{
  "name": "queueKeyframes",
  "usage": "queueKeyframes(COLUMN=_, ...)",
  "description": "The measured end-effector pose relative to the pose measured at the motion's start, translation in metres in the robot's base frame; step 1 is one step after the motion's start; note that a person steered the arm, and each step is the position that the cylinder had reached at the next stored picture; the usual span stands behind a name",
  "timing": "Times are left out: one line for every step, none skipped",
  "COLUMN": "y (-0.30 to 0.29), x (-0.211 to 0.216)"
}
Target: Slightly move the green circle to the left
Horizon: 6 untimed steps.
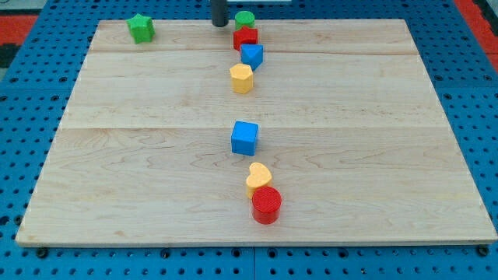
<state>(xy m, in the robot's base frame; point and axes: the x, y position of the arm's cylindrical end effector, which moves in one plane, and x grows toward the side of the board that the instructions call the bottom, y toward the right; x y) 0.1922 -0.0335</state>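
Observation:
The green circle (245,20) stands at the top edge of the wooden board (140,155), just above a red block (246,37). My tip (220,24) is at the view's top, a short way to the left of the green circle and apart from it. The rod rises out of the frame.
Below the red block sit a blue block (252,55) and a yellow hexagon-like block (242,78). A green star (141,29) is at the top left. A blue cube (244,138) is mid-board. A yellow heart (258,178) touches a red cylinder (267,205) near the bottom.

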Motion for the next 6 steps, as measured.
queueKeyframes(y=0.070, x=0.040)
queueKeyframes(y=0.139, x=0.088)
queueKeyframes(y=0.221, x=0.095)
queueKeyframes(y=0.238, x=0.022)
queueKeyframes(y=0.201, x=0.005)
queueKeyframes(y=0.155, x=0.042)
